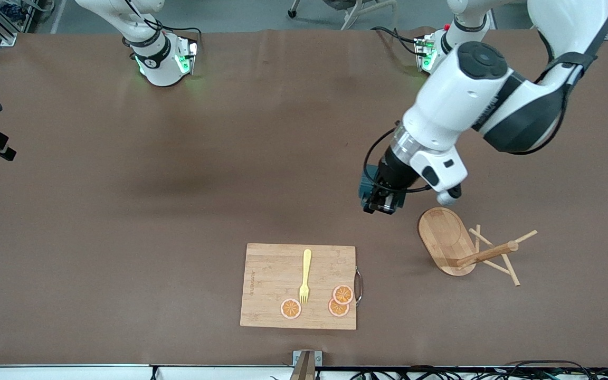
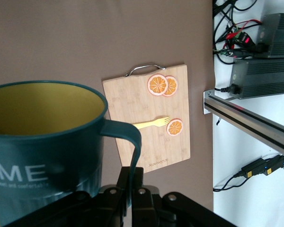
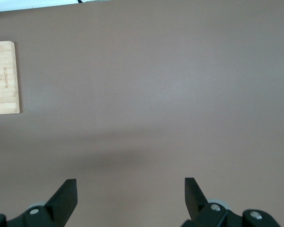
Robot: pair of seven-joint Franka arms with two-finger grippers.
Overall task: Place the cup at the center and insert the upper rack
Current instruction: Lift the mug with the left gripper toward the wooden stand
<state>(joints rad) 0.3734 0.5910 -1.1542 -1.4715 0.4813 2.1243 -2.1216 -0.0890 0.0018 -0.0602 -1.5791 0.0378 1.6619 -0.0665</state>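
My left gripper (image 1: pixel 379 202) is shut on the handle of the dark teal cup (image 1: pixel 367 181), holding it over the bare table beside the rack's base. In the left wrist view the cup (image 2: pixel 42 146) shows its mustard-yellow inside, and the handle (image 2: pixel 134 142) runs down between my left gripper's (image 2: pixel 131 178) closed fingers. The bamboo upper rack (image 1: pixel 462 248) stands upright toward the left arm's end of the table, its oval base (image 1: pixel 443 235) flat on the table and its post (image 1: pixel 487 254) and pegs rising from it. My right gripper (image 3: pixel 130 189) is open and empty above bare table, and shows at the left edge of the front view.
A rectangular wooden cutting board (image 1: pixel 269 279) with a metal handle lies nearer the front camera, carrying a yellow fork (image 1: pixel 305 274) and three orange slices (image 1: pixel 342 294). It also shows in the left wrist view (image 2: pixel 132 101), and its corner shows in the right wrist view (image 3: pixel 4 78).
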